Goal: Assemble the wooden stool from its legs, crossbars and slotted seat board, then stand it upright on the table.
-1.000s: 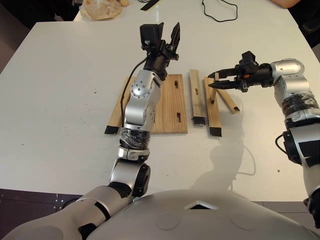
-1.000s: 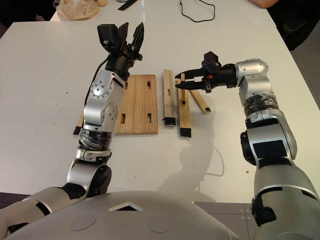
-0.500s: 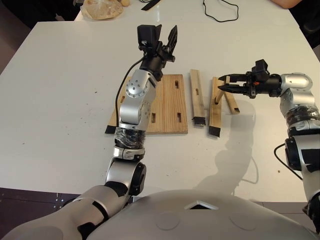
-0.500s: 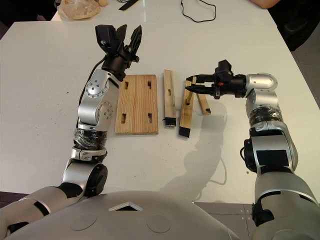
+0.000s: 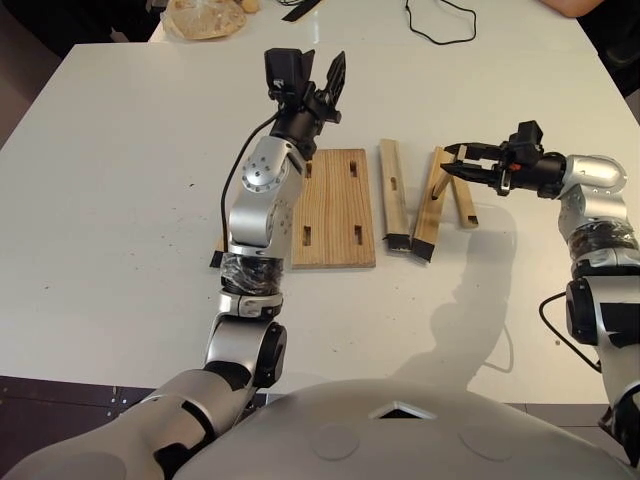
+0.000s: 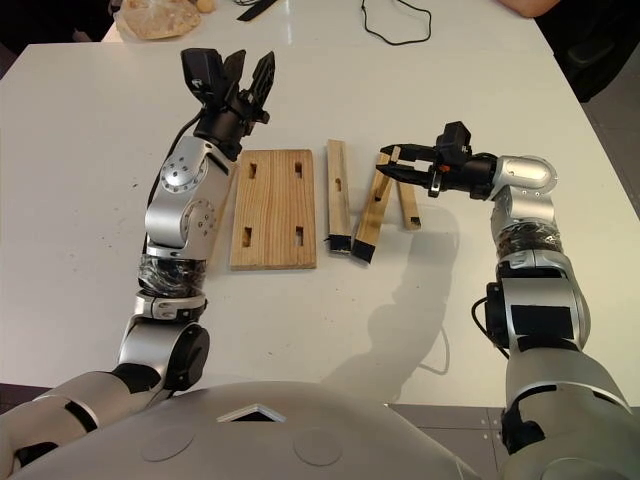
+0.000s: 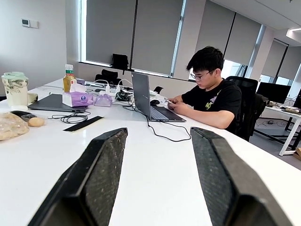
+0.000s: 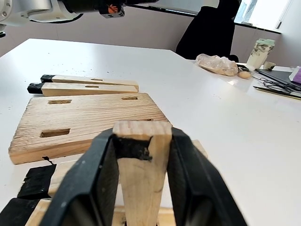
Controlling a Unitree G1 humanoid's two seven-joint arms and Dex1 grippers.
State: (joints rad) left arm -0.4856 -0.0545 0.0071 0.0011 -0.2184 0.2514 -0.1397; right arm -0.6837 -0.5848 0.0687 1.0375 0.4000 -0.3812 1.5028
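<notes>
Clamping the upper end of a short crossbar, set in one leg's slot, in the right gripper (image 5: 447, 162), both fingers (image 8: 89, 188) pressing flat on its opposite faces (black marking showing on the wood between them). Slanting that leg toward the table's near edge, its black-tipped end sitting just beside the black tip of a second leg (image 5: 393, 195), itself lying flat and pointing from far edge to near edge.

Lying flat near the middle of the white table (image 5: 120, 200), just left of the second leg and apart from it: slotted seat board (image 5: 336, 208), four slots facing up. Resting just right of the slanting leg, toward the table's right edge: another short crossbar (image 5: 465, 205). Lying side by side along the board's left edge, partly hidden under the left arm: two further legs (image 8: 84, 84), black tips pointing to the near edge.

Hovering above the board's far left corner: left gripper (image 5: 322, 65), fingers (image 7: 99, 179) spreading wide, holding nothing and touching no wood.

Sitting by the table's far edge, well apart from the parts: a crumpled clear bag (image 5: 205, 15) and a black cable (image 5: 440, 25).
</notes>
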